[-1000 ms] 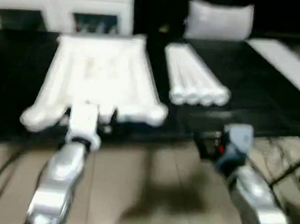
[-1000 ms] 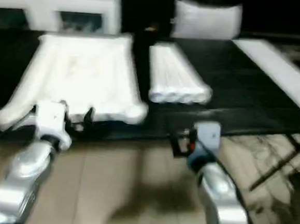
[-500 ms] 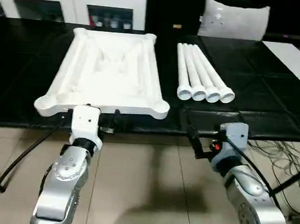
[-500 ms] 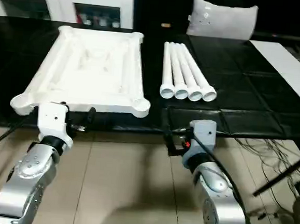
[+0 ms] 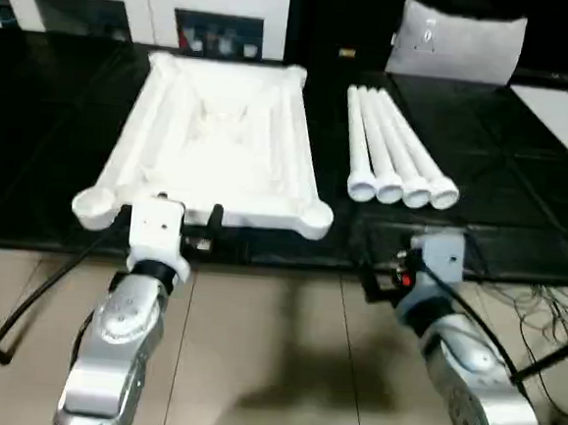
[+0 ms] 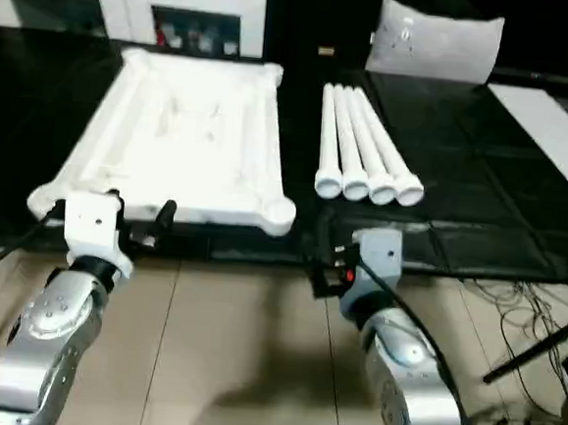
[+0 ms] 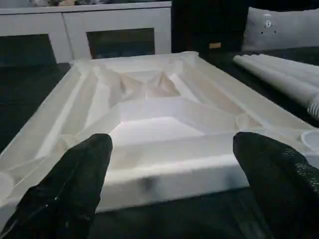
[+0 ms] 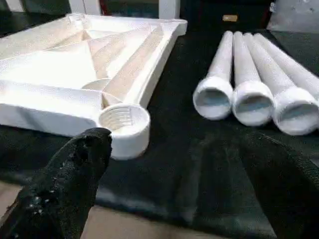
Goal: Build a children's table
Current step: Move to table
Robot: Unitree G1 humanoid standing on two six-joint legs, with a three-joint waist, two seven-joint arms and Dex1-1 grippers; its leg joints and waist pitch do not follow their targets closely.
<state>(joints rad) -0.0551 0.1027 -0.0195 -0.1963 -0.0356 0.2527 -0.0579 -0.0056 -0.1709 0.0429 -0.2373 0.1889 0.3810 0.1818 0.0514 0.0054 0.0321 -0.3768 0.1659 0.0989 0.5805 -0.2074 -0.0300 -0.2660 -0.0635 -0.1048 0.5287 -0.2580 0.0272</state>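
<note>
No writing is legible. Head view: the white table top [image 5: 215, 148] lies ribs-up on the black desk [image 5: 56, 106]; four legs [image 5: 397, 153] lie beside it. Wrist views: left fingers [image 7: 75, 184] and right fingers [image 8: 65, 184] spread wide, empty.

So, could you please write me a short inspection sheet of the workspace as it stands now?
Surface: black table, dark and glossy.
Job's things: table top lying underside up, sockets showing; four legs side by side to its right, apart from it.
Clutter: grey cushion at the far edge.
Grippers: left gripper open before the top's near edge; right gripper open, facing the near right socket and leg ends.
Cables: black cables over the floor.
Surroundings: white cabinet behind; tiled floor.
</note>
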